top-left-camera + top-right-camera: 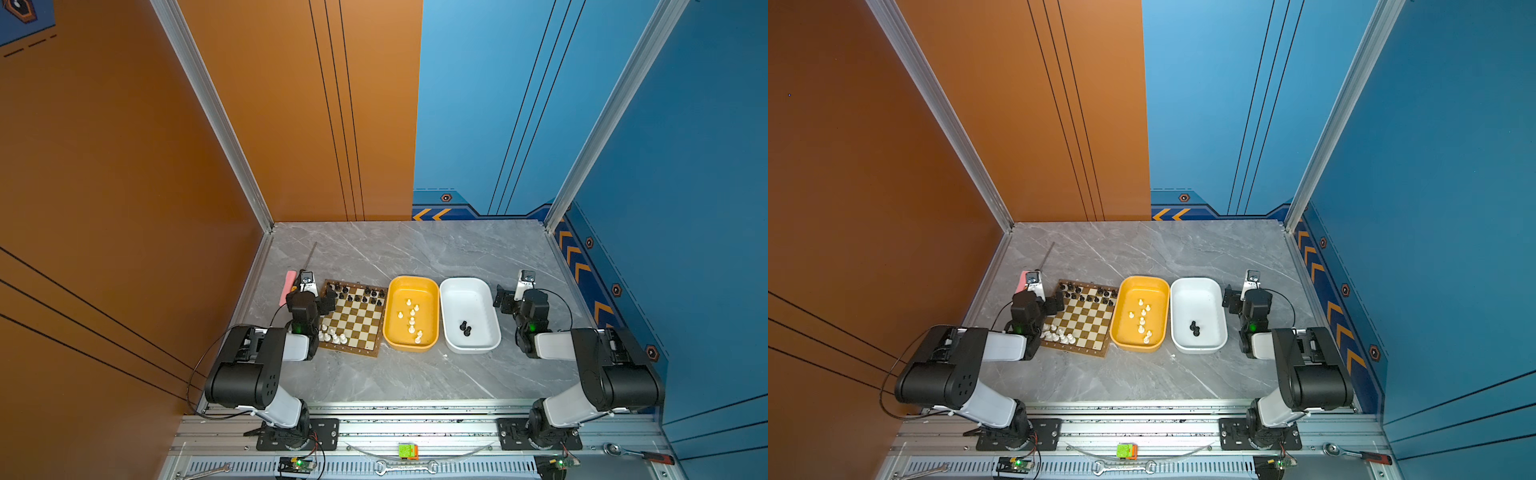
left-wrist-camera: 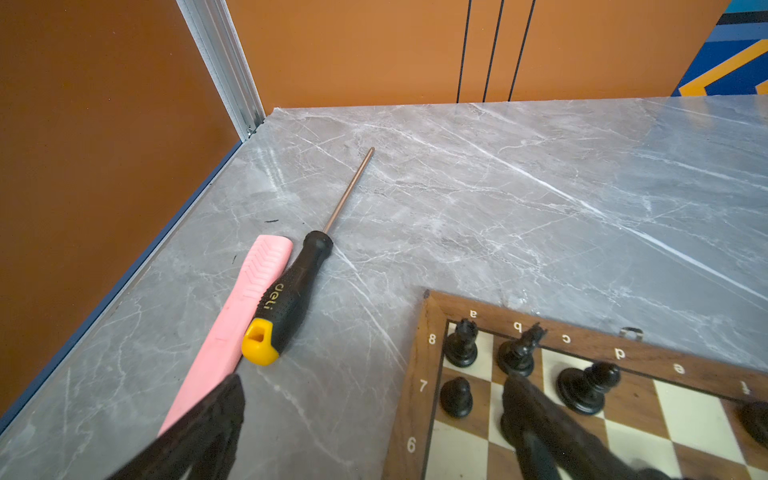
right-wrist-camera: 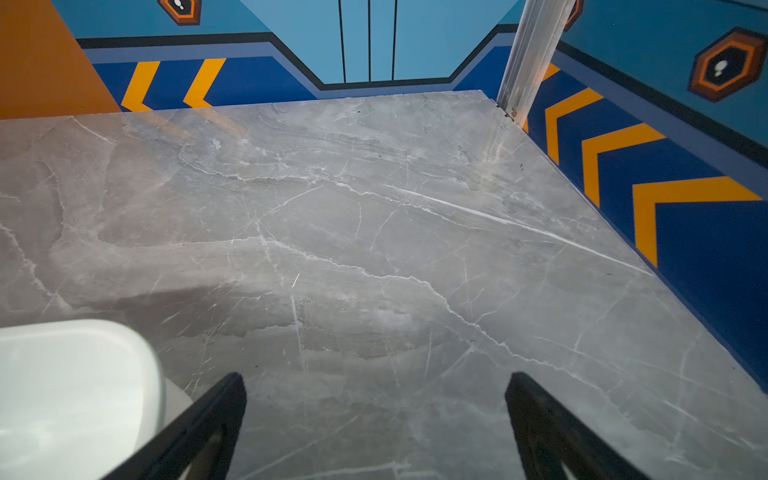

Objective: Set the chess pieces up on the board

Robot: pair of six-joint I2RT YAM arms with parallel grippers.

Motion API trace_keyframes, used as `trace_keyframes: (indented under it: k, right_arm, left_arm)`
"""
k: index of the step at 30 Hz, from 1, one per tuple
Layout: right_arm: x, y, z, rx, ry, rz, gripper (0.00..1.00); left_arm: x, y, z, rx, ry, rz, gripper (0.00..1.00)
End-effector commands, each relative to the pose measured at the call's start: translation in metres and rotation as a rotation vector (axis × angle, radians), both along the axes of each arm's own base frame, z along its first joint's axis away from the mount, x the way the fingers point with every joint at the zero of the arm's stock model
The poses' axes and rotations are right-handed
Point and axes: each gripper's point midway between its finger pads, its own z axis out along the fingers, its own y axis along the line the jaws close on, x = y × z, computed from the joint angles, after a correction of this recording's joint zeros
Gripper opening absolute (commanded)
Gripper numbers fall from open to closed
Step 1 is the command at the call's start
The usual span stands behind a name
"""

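Hovering with jaws spread wide and empty, the left gripper (image 2: 372, 380) straddles the corner of the small brown-and-cream lettered-rim chessboard (image 2: 590, 345), tiny black turned chess pieces (image 2: 461, 345) by one finger. The right gripper (image 3: 376, 377), likewise spread, hangs beside the white rounded tub (image 3: 62, 395).

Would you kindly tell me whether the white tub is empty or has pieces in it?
Not empty: in a top view the white tub holds a small cluster of black pieces toward its near end; its remaining floor is bare.

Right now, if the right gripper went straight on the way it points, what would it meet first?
Nothing stands ahead of the right gripper: probably just bare tabletop; the white tub lies aside.
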Motion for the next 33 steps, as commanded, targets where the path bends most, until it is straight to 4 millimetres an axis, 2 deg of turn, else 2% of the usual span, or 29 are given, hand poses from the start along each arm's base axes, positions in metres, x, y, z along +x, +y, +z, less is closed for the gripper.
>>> trace_keyframes:
  k: [1,4,8,10,12,14,17,21,23,28,33]
  right_arm:
    - [0.000,-0.012,0.022,-0.023,-0.031,-0.091,1.00]
    - [-0.005,-0.017,0.043,-0.058,0.026,-0.150,1.00]
    - [-0.017,-0.031,0.068,0.005,0.138,-0.279,1.00]
    - [-0.027,-0.039,0.077,0.037,0.166,-0.374,1.00]
    - [-0.037,-0.038,0.079,0.073,0.220,-0.394,1.00]
    - [-0.043,-0.029,0.081,0.085,0.250,-0.350,1.00]
    - [-0.050,-0.013,0.090,0.078,0.256,-0.258,1.00]
    - [-0.062,-0.002,0.109,0.076,0.279,-0.220,1.00]
    - [-0.067,0.010,0.117,0.081,0.302,-0.178,1.00]
    - [-0.076,0.041,0.124,0.097,0.365,-0.083,0.95]
    - [-0.085,0.077,0.139,0.093,0.413,0.029,0.95]
  left_arm:
    - [0.004,-0.003,0.002,0.011,-0.001,-0.010,0.98]
    - [0.005,0.007,0.012,0.022,0.008,0.054,0.98]
    - [0.012,0.014,0.029,0.014,0.103,0.083,0.98]
    - [0.014,0.015,0.048,0.017,0.094,0.090,0.98]
    - [0.014,0.016,0.068,0.020,0.075,0.090,0.98]
    - [0.009,0.014,0.081,0.014,0.081,0.088,0.98]
    - [-0.002,0.002,0.097,-0.011,0.103,0.053,0.98]
    - [-0.030,-0.014,0.116,-0.002,0.117,0.047,0.98]
    - [-0.047,-0.021,0.125,-0.023,0.117,0.047,0.98]
    - [-0.083,-0.039,0.130,-0.076,0.189,0.021,1.00]
    - [-0.108,-0.053,0.137,-0.131,0.239,0.021,0.95]
